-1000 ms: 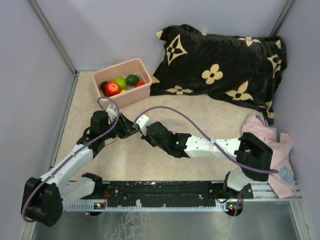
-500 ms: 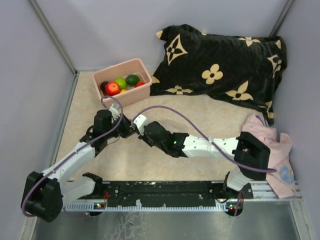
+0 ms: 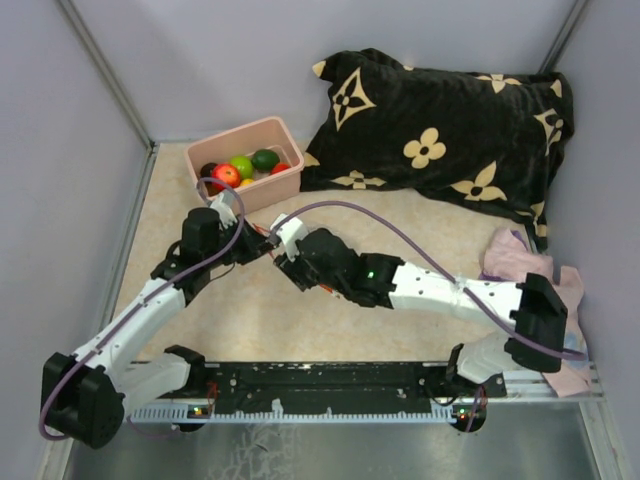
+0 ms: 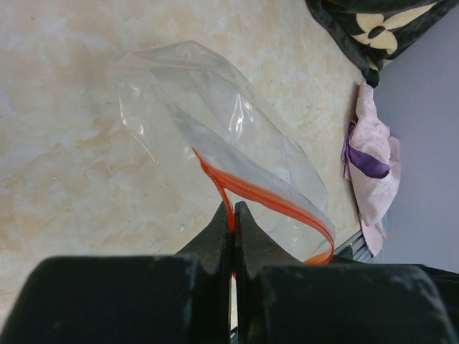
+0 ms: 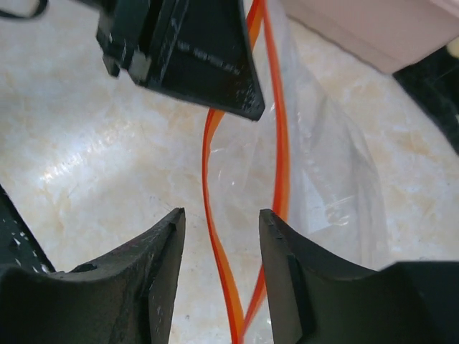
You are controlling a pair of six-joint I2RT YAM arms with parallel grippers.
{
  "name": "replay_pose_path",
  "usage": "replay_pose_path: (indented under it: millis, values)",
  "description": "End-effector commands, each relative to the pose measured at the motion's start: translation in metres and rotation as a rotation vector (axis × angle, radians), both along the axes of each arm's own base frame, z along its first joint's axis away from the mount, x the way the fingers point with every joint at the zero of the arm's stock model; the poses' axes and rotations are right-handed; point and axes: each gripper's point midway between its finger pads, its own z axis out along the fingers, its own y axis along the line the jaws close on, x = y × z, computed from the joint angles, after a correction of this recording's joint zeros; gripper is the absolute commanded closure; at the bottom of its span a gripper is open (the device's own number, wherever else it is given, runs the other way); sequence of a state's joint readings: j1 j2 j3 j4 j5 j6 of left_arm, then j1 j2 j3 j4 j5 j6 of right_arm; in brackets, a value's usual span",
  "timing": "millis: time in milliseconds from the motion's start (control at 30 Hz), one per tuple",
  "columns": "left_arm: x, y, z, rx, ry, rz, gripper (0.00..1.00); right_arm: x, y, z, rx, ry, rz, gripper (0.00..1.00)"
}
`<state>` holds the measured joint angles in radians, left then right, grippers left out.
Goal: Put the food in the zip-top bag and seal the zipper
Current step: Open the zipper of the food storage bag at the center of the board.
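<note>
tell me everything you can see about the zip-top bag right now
The zip-top bag is small, clear, crinkly plastic, with nothing visible inside. Its zipper, a thin red-orange strip, runs along the mouth; the two sides are parted, so it is unsealed. The left gripper is shut on the strip, holding the bag over the beige table. The right gripper is open, with one side of the strip running between its fingers, unpinched. Whether the bag's far end rests on the table is unclear.
</note>
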<state>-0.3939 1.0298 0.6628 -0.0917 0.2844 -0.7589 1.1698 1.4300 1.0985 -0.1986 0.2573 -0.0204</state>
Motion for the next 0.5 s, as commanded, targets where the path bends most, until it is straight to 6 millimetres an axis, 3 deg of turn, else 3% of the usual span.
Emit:
replay_pose_path:
  millis: [0, 100, 233, 467]
  values:
    - [-0.001, 0.002, 0.012, 0.062, -0.049, -0.031, 1.0, 0.003, -0.006, 0.072, 0.112, -0.046, -0.058, 0.52]
    - [-0.002, 0.001, 0.014, 0.068, -0.043, -0.045, 1.0, 0.011, -0.012, 0.077, 0.092, -0.067, -0.107, 0.47]
    - [-0.005, -0.002, 0.017, 0.061, -0.045, -0.071, 1.0, 0.021, -0.01, 0.065, 0.045, -0.076, -0.153, 0.39]
    - [-0.009, -0.003, 0.02, 0.063, -0.038, -0.082, 1.0, 0.024, 0.011, 0.043, 0.064, -0.034, -0.152, 0.34]
